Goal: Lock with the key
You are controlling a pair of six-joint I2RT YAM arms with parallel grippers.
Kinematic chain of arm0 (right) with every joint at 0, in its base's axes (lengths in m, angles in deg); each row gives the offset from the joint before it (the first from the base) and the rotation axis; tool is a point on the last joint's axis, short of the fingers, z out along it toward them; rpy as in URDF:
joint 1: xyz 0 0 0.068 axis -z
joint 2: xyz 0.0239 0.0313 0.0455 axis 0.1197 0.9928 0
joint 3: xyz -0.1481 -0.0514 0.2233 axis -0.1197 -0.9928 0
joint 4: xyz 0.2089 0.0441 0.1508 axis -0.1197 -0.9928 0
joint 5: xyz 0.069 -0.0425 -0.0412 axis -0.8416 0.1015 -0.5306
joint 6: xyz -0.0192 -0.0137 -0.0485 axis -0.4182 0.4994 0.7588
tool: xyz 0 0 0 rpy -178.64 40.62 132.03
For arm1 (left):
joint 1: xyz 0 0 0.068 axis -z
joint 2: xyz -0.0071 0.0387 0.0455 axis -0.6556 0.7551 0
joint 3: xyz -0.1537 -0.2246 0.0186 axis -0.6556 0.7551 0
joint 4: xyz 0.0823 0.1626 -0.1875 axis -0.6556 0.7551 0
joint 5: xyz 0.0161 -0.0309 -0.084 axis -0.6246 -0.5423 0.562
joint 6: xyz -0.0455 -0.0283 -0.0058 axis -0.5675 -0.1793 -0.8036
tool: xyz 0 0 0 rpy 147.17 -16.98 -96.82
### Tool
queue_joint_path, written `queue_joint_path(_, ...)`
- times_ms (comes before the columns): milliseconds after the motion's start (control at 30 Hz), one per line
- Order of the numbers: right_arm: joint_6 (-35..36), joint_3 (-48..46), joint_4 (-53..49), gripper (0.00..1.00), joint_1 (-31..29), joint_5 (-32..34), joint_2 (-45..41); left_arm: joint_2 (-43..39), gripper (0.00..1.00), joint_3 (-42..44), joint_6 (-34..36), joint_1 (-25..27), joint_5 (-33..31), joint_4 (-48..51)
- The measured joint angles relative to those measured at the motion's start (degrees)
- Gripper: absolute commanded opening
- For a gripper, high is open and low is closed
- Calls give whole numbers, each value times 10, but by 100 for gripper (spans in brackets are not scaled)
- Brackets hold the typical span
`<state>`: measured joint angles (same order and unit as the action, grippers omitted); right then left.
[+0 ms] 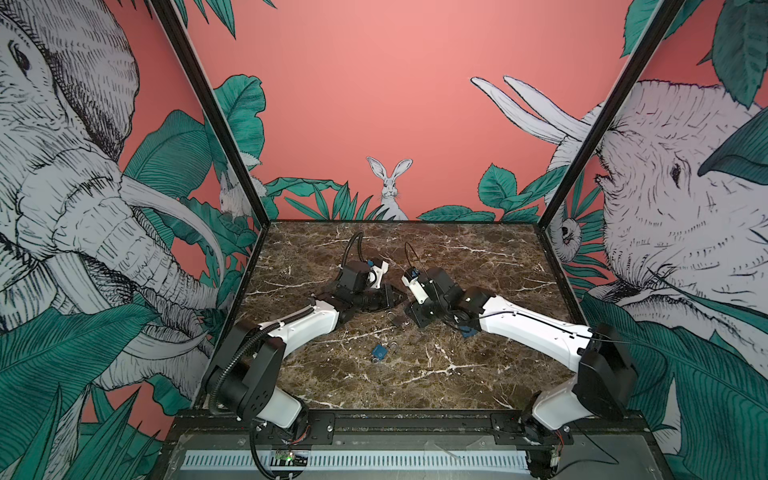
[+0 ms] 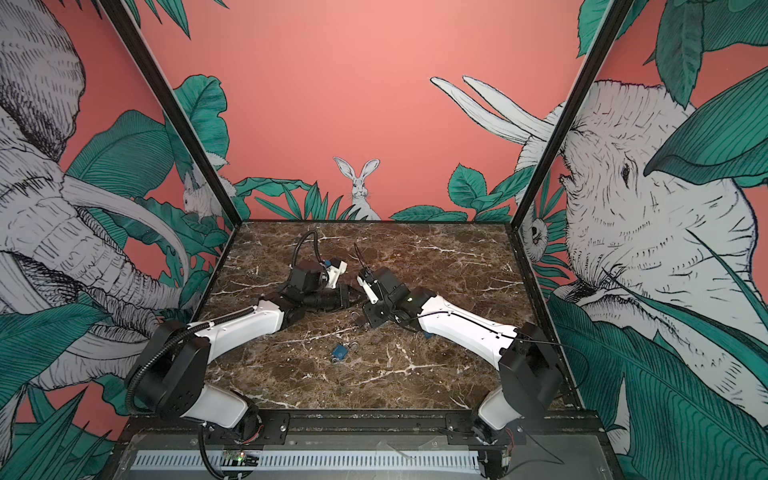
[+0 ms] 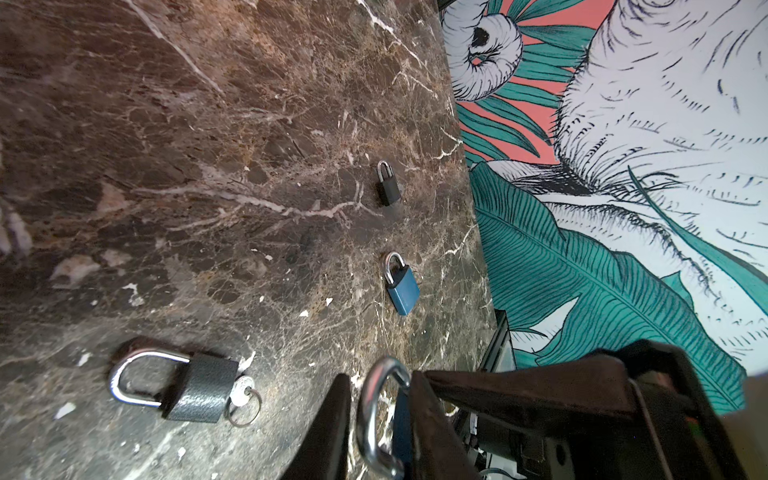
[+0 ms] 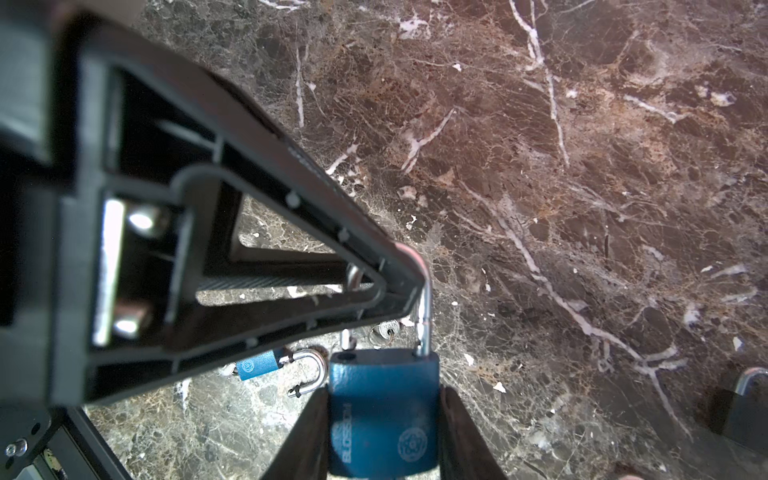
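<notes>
Right arm (image 1: 532,328) low, right tool (image 4: 384,390) clamping blue padlock (image 4: 384,419)

White arms (image 1: 307,322), black joints (image 1: 602,374), ribbed black cable (image 1: 221,374)

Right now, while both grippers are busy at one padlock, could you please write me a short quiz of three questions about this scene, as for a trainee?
1. Choose one: what does the right gripper hold? A) a key B) the body of a blue padlock C) nothing
2. True or false: the grey padlock on the table has a key at its base.
3. Count: in the left wrist view, how many padlocks are on the table, away from the grippers?
Key: 1 B. 2 true. 3 three: the grey padlock, a second blue padlock and a black padlock.
</notes>
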<state>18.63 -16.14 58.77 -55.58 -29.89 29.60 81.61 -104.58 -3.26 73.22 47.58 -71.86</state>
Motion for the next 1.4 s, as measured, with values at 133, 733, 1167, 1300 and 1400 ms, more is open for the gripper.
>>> queue_joint_path(133,0,0,0,19,0,0,0,3,20,0,-3,1,9,-1)
queue_joint_path(733,-7,0,3,55,0,-5,-3,5,0,2,-22,2,24,-30)
queue_joint_path(1167,-67,-157,143,57,90,-108,-152,-28,0,8,-65,2,-15,-51)
queue_joint_path(1300,-67,-192,177,55,91,-107,-157,-44,0,11,-85,7,-24,-59)
queue_joint_path(1400,-66,-214,211,53,91,-106,-157,-52,0,13,-97,11,-30,-60)
